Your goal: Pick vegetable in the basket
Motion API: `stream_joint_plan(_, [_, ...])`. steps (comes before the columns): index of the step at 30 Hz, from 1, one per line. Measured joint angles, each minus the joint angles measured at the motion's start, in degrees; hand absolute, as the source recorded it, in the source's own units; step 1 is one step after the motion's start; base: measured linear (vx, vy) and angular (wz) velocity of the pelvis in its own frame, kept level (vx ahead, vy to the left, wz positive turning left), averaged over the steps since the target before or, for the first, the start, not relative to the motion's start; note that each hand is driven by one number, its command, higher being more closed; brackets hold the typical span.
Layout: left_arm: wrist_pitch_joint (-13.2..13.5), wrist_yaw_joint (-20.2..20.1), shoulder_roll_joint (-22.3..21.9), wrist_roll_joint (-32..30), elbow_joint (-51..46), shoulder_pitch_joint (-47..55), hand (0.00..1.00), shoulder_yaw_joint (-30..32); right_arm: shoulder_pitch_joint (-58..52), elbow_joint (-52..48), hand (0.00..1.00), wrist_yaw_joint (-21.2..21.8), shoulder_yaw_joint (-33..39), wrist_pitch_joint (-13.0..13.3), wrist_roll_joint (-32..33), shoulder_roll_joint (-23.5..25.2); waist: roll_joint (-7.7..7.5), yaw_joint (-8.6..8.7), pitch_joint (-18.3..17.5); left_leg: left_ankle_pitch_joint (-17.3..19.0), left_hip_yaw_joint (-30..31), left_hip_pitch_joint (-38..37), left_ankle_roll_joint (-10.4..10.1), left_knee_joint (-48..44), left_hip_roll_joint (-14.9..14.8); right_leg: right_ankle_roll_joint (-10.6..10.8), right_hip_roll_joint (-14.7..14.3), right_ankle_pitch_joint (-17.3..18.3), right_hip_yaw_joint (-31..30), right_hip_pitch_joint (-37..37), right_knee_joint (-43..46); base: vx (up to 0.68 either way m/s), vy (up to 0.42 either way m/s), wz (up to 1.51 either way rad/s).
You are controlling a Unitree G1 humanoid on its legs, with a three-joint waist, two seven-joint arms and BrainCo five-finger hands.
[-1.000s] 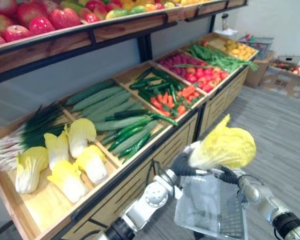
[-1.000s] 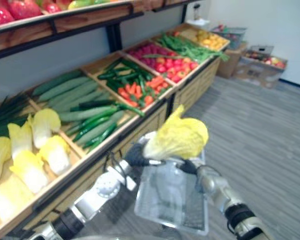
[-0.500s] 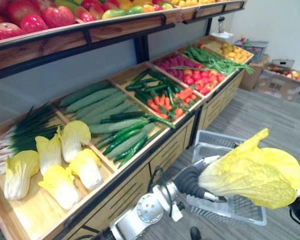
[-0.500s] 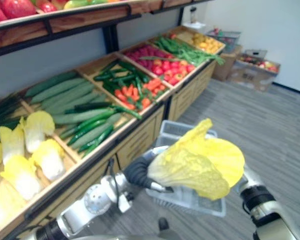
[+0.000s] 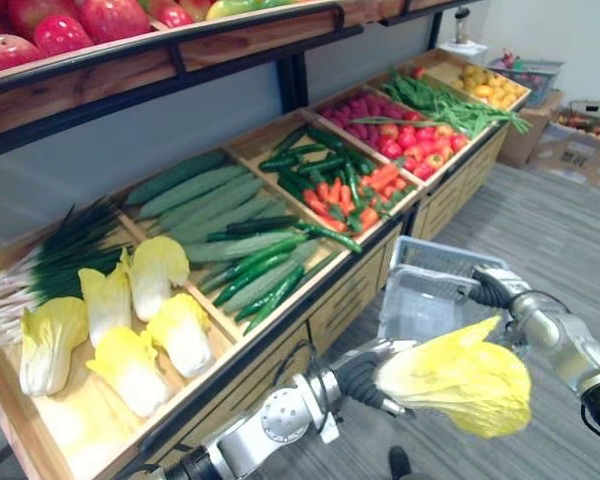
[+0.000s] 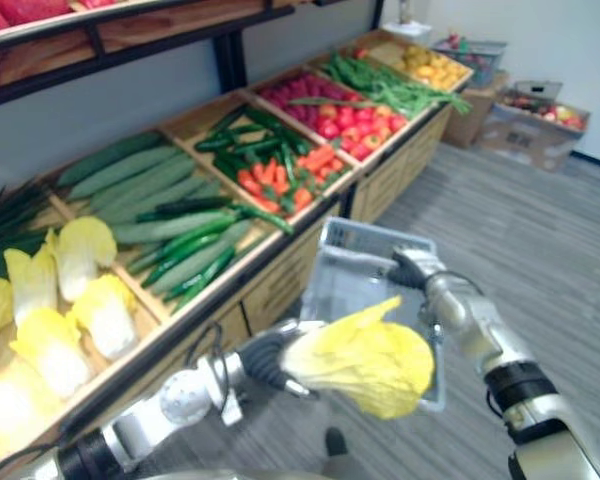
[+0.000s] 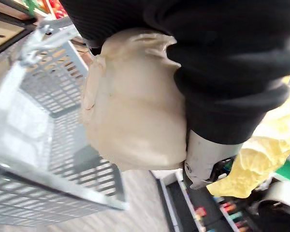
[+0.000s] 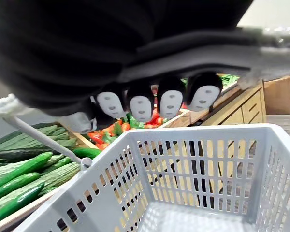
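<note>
Yellow napa cabbage (image 5: 460, 385) sits clamped in the left hand (image 5: 365, 378), just outside the grey basket (image 5: 425, 295) rim. Fingers of the right hand (image 5: 488, 290) curl round its handle (image 8: 43, 139). Open floor (image 5: 550, 230) lies alongside.

The basket (image 8: 198, 164) is pale grey perforated plastic, matt. The cabbage (image 5: 460, 385) has crinkled leaves. The bins (image 5: 75, 418) at lower left are smooth wood.
</note>
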State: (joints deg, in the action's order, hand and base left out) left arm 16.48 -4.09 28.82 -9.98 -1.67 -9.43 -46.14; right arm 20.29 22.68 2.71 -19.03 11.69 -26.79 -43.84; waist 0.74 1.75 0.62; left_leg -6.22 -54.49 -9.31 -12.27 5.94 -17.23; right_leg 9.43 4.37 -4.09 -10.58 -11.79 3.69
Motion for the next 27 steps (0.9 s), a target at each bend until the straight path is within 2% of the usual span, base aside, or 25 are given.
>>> stream_joint_plan(2, [-0.3,-0.2,-0.3,-3.6,3.3,-0.8,1.00,0.5,1.3,-0.5,1.00,0.4,-1.3,0.1,0.1,0.1,-0.28,0.02,0.2,0.0,0.0,-0.1,0.0,0.0,0.0,-0.1,0.0,-0.1,0.0,0.0,0.0,0.00,0.018,0.00])
stream_joint_plan(7, [-1.2,0.9,-4.5,-10.1,11.2,-1.3,1.00,3.1,3.7,-2.3,1.00,1.6,-3.0,0.3,-0.1,1.5,-0.91,-0.07,0.6,-0.3,0.0,-0.7,0.4,-0.3,0.4,-0.1,0.0,-0.1,0.0,0.3,0.0,0.02,0.040,0.00])
stream_joint_plan(14, [-4.2,1.8,-10.6,-11.7,18.6,-2.1,1.00,8.8,5.2,-4.5,1.00,4.2,-4.3,0.4,0.0,2.4,-1.31,0.86,0.9,-0.3,0.0,-0.9,0.4,-0.3,0.5,-0.1,-0.2,-0.1,-0.6,0.5,-0.4,0.00,0.015,-0.02])
stream_joint_plan(22, [-7.3,5.8,-18.9,-16.4,27.3,-6.3,1.00,12.6,5.5,-6.8,1.00,8.0,-6.4,0.4,3.1,2.3,-1.30,2.13,1.7,-0.2,0.4,-0.9,0.4,-0.3,0.7,-0.1,-0.5,-0.2,-1.1,0.4,-0.6,0.00,0.000,0.00])
stream_joint_plan(27, [-9.3,6.4,-21.4,-18.8,30.2,-8.0,1.00,13.6,5.6,-10.4,1.00,9.2,-8.1,0.7,3.3,2.1,-1.18,2.75,2.7,-0.1,0.5,-0.8,0.6,-0.3,1.0,0.1,-0.3,-0.4,-1.4,0.4,-0.8,-0.04,0.033,-0.02])
